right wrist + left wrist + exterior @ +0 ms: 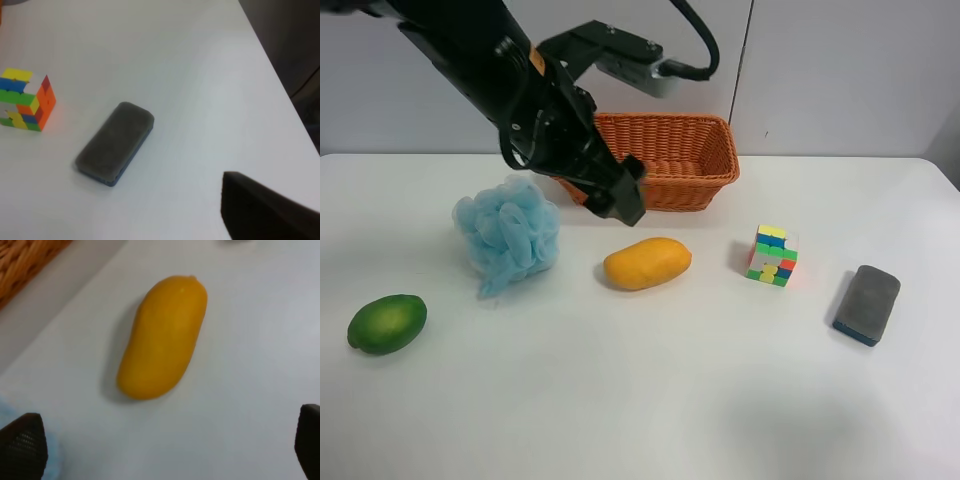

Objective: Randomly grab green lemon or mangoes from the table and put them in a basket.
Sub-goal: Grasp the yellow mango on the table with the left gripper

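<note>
The yellow-orange mango lies on the white table, in front of the wicker basket. The green lemon lies at the exterior high view's front left. My left gripper hangs open and empty above the table, just behind and to the left of the mango. In the left wrist view the mango lies ahead of the open gripper, whose fingertips stand wide apart. The basket's corner shows there too. Only a dark part of my right gripper shows in the right wrist view.
A pale blue bath pouf sits left of the mango, close to the left gripper. A colour cube and a grey-topped sponge block lie to the right; both show in the right wrist view, cube and block.
</note>
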